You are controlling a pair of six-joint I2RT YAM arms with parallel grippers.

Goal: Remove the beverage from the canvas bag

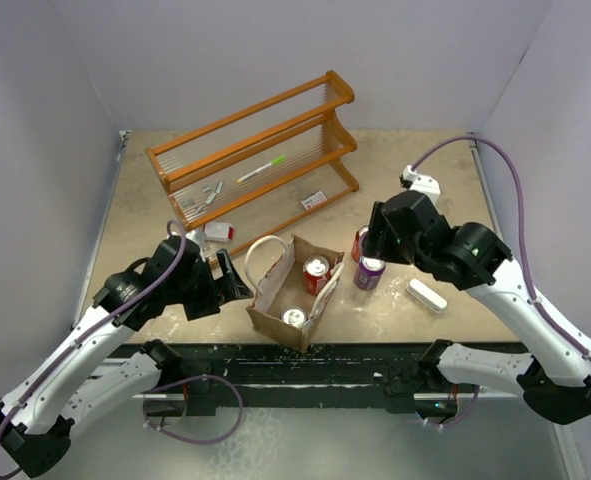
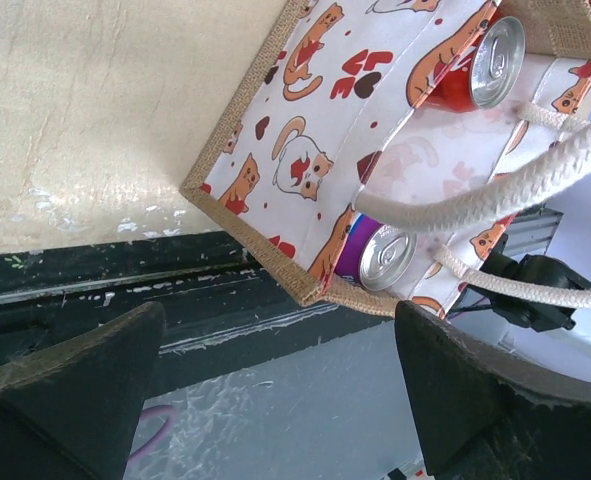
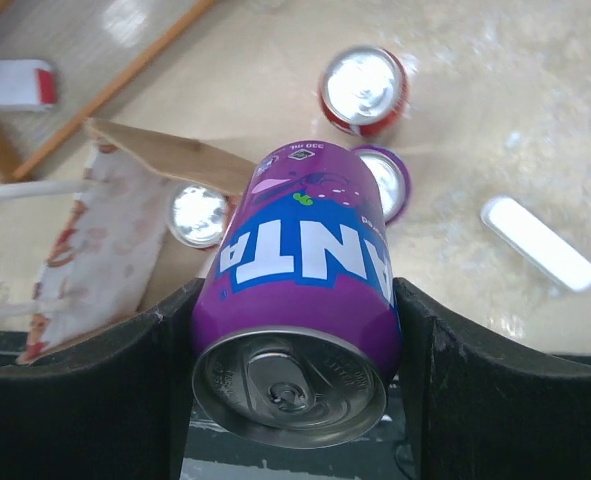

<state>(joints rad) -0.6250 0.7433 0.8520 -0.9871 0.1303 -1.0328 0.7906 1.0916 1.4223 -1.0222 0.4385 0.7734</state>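
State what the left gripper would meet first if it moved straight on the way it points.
Most likely the canvas bag: the open left gripper faces its cat-printed side near a corner. The white handle loops off to one side; depth is unclear.

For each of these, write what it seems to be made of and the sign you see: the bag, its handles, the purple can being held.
The canvas bag: coarse woven tan fabric at the edges, likely jute or canvas; smooth pale printed panels, possibly coated. Its handles: white twisted rope, probably cotton; the strands show. The purple can: metal, likely aluminium; shiny silver lid, glossy printed wall.
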